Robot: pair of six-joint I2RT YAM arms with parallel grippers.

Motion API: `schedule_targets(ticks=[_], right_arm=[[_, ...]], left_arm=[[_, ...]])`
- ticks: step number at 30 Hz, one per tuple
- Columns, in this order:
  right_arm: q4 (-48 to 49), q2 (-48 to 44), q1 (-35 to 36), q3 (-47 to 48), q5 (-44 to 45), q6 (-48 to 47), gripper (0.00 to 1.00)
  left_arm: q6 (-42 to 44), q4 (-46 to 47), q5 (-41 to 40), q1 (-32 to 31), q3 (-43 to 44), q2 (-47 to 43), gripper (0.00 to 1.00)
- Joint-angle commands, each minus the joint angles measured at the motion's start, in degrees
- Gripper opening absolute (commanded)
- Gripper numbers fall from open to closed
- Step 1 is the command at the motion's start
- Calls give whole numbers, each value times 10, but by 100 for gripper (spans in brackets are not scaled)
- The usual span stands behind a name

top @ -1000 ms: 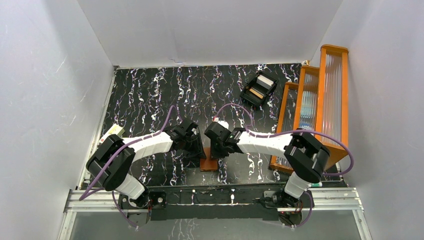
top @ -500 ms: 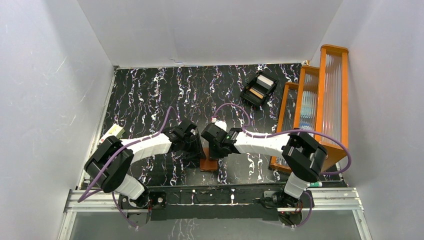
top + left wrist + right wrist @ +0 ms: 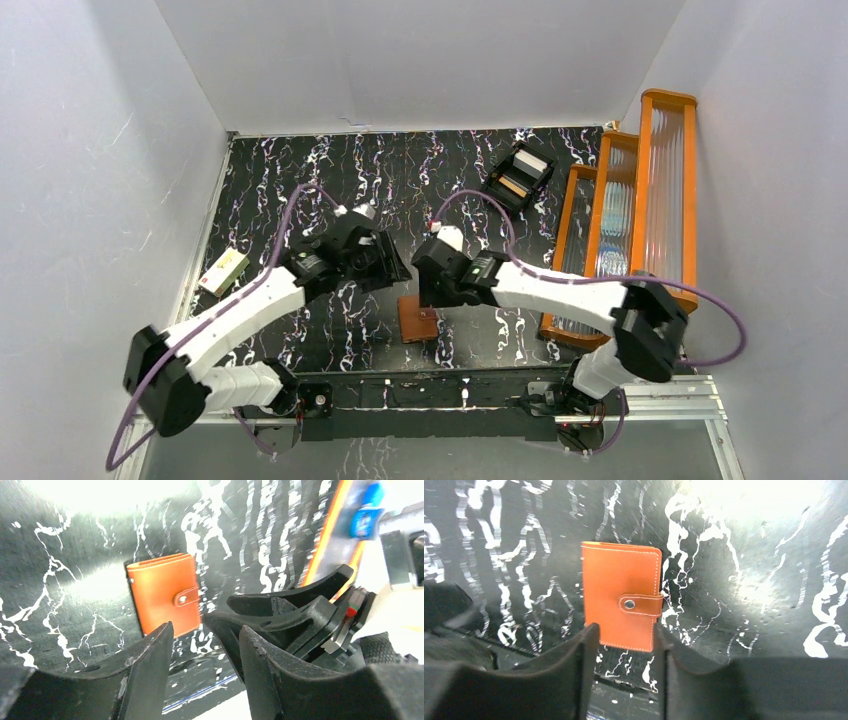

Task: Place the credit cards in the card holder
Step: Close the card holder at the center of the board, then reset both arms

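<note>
The card holder (image 3: pixel 417 320) is a reddish-brown wallet lying closed and flat near the table's front edge, its snap strap fastened. It shows in the left wrist view (image 3: pixel 162 592) and the right wrist view (image 3: pixel 621 600). My left gripper (image 3: pixel 393 268) is open and empty, raised just left of the wallet. My right gripper (image 3: pixel 432 298) is open and empty, hovering just beyond the wallet's far edge (image 3: pixel 624 636). No loose credit card shows near the wallet. A white and a tan flat piece lie in the black tray (image 3: pixel 518 176), too small to identify.
An orange stepped rack (image 3: pixel 620 230) with ribbed clear panels stands along the right side and holds a bluish item (image 3: pixel 367 510). A cream box with a green mark (image 3: pixel 222 271) lies at the left edge. The metal rail (image 3: pixel 430 395) runs along the front.
Both grippers were down at the wallet. The left arm has lifted and moved back slightly, and the right gripper has drawn back a little, leaving the closed wallet uncovered.
</note>
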Motion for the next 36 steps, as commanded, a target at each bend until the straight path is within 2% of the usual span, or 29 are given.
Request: schedule_targets(ticks=[1,3,7,8,9,10,15,22,27,36], right_arm=[[-11,-102,-1,53,47,-57,63],[-14,-138,-1,68,51,-88,96],[-49,-212,-1,101,92,-117,99],[-54,-231,-1,107,102,-122,98],[-54,-251,-1,110,110,-130,98],[-50,-274,-1,109,113,-141,98],[-30,-375,-1,96,141,-162,98],[-25,-468,-1,81,166,-157,98],[-26,-484,-1,74,167,-147,98],[-30,-469,-1,62,146,-130,98]], left_arm=[[33,-92,-80,0,62,-93,51],[57,-115,-105,0,93,-126,55],[107,-185,-162,1,180,-164,73],[117,-201,-170,1,201,-169,81],[127,-214,-173,1,222,-175,95],[138,-223,-173,0,240,-182,98],[163,-249,-170,0,292,-218,99],[167,-234,-150,0,280,-268,99],[172,-215,-121,0,245,-279,99],[159,-205,-141,0,201,-297,99]])
